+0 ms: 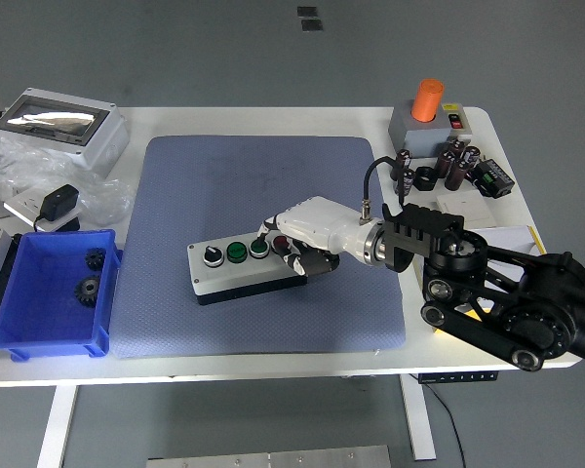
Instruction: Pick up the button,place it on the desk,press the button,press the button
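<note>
Bright, even overhead light, soft shadows only. Sharp focus throughout, no blur. Glare on plastic wrap (39,190) at tabletop (273,122) left edge. Slight bowing near corners.

Blue bin (39,331) with gears (86,290) at left; grey box (58,125) far left corner.

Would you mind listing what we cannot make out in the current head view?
- Whether the right hand actually depresses the second green button: its fingers cover the contact.
- The button box right end: hidden under the hand.
- Label print on the button box: too small.
- Left arm: outside the frame.
</note>
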You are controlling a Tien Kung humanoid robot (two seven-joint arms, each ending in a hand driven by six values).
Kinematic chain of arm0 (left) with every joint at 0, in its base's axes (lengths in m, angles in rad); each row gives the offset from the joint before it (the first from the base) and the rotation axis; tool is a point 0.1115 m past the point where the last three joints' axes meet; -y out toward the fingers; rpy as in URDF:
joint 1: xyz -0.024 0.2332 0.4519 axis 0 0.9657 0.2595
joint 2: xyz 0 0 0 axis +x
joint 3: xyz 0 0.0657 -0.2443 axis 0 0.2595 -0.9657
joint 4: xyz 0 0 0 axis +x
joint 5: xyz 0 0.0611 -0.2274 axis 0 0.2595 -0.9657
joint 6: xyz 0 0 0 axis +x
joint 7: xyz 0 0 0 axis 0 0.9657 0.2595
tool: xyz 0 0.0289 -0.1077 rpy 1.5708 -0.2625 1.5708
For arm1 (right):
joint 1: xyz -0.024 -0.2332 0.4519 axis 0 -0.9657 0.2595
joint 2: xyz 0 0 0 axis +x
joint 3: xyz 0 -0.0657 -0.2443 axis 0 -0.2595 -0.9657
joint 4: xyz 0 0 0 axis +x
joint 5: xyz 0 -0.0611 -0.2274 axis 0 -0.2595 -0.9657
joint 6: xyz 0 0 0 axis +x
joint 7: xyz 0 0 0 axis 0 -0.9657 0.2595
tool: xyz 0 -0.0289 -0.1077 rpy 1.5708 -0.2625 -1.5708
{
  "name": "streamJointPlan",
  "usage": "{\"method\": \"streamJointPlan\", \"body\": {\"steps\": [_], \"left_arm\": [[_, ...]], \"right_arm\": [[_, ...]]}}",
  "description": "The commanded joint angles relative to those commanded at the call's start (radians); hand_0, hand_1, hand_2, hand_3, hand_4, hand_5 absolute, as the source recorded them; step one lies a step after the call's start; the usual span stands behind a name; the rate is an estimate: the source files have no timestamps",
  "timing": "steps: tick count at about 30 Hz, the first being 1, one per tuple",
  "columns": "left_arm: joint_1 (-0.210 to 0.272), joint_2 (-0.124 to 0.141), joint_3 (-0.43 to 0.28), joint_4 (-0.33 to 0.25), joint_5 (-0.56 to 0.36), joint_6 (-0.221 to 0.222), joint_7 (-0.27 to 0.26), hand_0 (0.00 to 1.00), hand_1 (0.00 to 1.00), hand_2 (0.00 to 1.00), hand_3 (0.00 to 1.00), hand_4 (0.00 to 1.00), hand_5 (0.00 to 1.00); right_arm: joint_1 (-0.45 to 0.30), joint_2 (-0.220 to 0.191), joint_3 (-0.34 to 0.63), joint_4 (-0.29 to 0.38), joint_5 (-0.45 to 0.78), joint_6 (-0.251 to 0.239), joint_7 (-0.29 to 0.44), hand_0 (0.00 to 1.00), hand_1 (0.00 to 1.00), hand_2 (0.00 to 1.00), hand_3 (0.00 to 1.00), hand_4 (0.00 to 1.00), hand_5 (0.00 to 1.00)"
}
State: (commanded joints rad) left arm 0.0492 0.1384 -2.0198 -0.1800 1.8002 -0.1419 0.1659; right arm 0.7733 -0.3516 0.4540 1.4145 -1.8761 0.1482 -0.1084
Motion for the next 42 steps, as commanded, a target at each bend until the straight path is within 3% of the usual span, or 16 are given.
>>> {"method": "streamJointPlan", "body": {"steps": [9, 16, 22, 27, 30, 31, 36, 37, 42], "left_arm": [[-0.001, 0.000, 0.002, 0.000, -0.003, 0.001, -0.003, 0.713, 0.694, 0.682, 0.806, 0.948, 0.844], [0.000, 0.000, 0.002, 0.000, -0.004, 0.002, -0.007, 0.713, 0.695, 0.682, 0.805, 0.950, 0.849], [0.002, 0.000, 0.004, 0.000, -0.006, 0.005, -0.011, 0.713, 0.695, 0.683, 0.805, 0.951, 0.852], [0.004, -0.003, 0.008, 0.000, -0.011, 0.006, -0.006, 0.714, 0.696, 0.683, 0.805, 0.951, 0.854], [0.005, -0.005, 0.011, 0.000, -0.014, 0.006, -0.004, 0.714, 0.696, 0.683, 0.805, 0.951, 0.854], [0.005, -0.006, 0.011, 0.000, -0.014, 0.006, -0.003, 0.714, 0.696, 0.683, 0.804, 0.951, 0.857], [0.005, -0.011, 0.015, 0.000, -0.016, 0.010, 0.000, 0.714, 0.696, 0.683, 0.804, 0.951, 0.857], [0.006, -0.012, 0.015, 0.000, -0.015, 0.011, 0.001, 0.714, 0.696, 0.683, 0.804, 0.950, 0.858], [0.008, -0.014, 0.014, 0.000, -0.009, 0.014, 0.002, 0.714, 0.696, 0.683, 0.804, 0.950, 0.858]], "right_arm": [[0.001, 0.020, -0.025, -0.038, -0.018, 0.007, -0.017, 0.177, 0.177, 0.174, 0.726, 0.180, 0.002], [-0.005, 0.006, 0.005, -0.025, 0.006, -0.011, 0.003, 0.177, 0.173, 0.174, 0.726, 0.179, 0.002], [-0.039, -0.029, 0.122, 0.052, 0.141, -0.069, 0.080, 0.177, 0.171, 0.173, 0.724, 0.179, 0.002], [-0.111, -0.040, 0.221, 0.071, 0.248, -0.131, 0.113, 0.177, 0.171, 0.172, 0.714, 0.181, 0.002], [-0.168, -0.032, 0.261, 0.050, 0.196, -0.193, 0.116, 0.177, 0.171, 0.172, 0.714, 0.181, 0.002], [-0.190, -0.027, 0.276, 0.040, 0.175, -0.214, 0.119, 0.208, 0.198, 0.219, 0.715, 0.370, 0.053], [-0.290, -0.009, 0.354, 0.014, 0.147, -0.305, 0.156, 0.208, 0.198, 0.219, 0.715, 0.370, 0.053], [-0.309, -0.008, 0.369, 0.013, 0.151, -0.316, 0.164, 0.530, 0.657, 0.701, 0.856, 0.677, 0.119], [-0.418, -0.005, 0.456, 0.038, 0.200, -0.364, 0.219, 0.530, 0.657, 0.701, 0.856, 0.677, 0.119]]}}
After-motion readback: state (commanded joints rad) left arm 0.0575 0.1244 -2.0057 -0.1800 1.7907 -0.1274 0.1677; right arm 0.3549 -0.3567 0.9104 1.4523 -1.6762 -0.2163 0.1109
